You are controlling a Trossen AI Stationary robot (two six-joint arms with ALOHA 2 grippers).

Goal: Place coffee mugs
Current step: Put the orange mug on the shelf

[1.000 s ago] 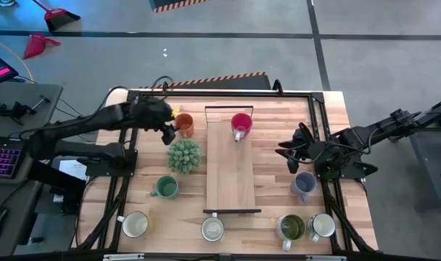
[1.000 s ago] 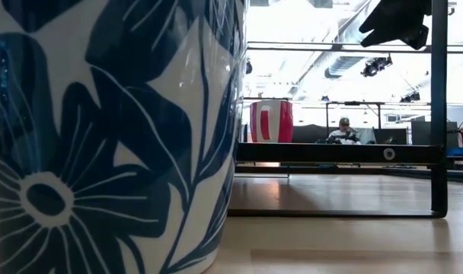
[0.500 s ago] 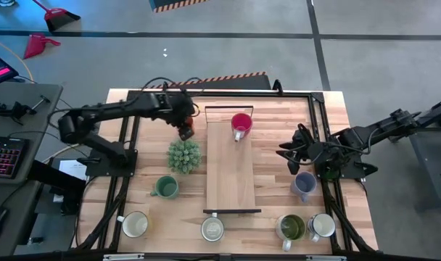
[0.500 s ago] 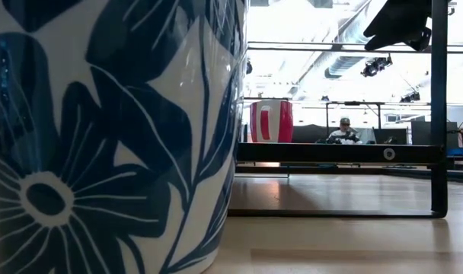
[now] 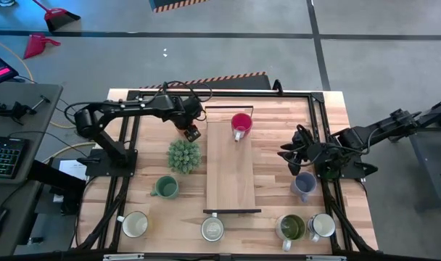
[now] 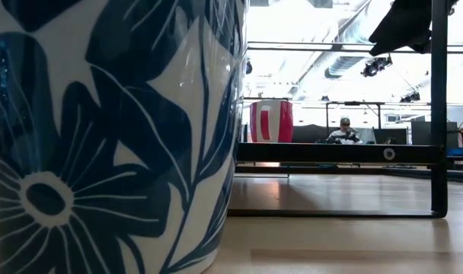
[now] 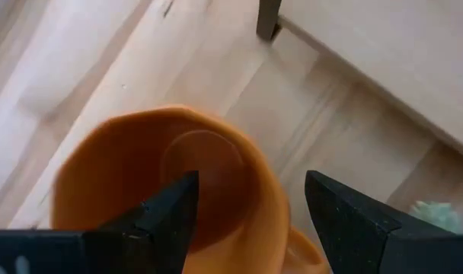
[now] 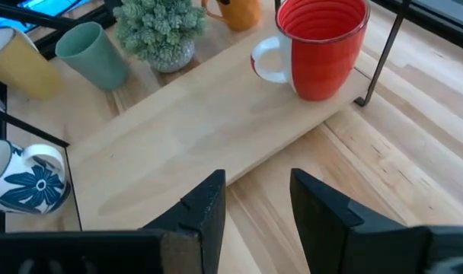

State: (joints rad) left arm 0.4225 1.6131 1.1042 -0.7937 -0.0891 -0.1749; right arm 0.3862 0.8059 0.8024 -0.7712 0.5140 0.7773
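The orange mug (image 7: pixel 163 190) stands on the table's far left part, mostly hidden under my left gripper (image 5: pixel 192 132) in the high view. My left gripper (image 7: pixel 250 205) is open and points down, one finger inside the mug and one outside. The pink-red mug (image 5: pixel 241 125) stands on the far end of the raised wooden board (image 5: pixel 231 174). The lavender-blue mug (image 5: pixel 304 185) stands at the right, just near of my right gripper (image 5: pixel 293 156), which is open and empty above the table. My left gripper comes from above, with one finger (image 7: pixel 170 209) inside the orange mug and the other finger (image 7: pixel 346 221) outside its wall (image 7: pixel 269 198), beside the handle (image 7: pixel 308 255). I cannot tell whether either finger touches the wall.
A spiky green potted plant (image 5: pixel 184 155) stands just near of the orange mug. A teal mug (image 5: pixel 165 188), white mugs (image 5: pixel 135 225) (image 5: pixel 212 230) (image 5: pixel 322 226) and an olive mug (image 5: pixel 291 228) stand along the near side. A blue-flowered mug (image 6: pixel 110 137) fills the left half of the low view.
My left gripper has moved toward the table's right edge, from beside the orange mug's left side to over the mug, and the arm has stretched out along the far edge. The mug stays where it was.
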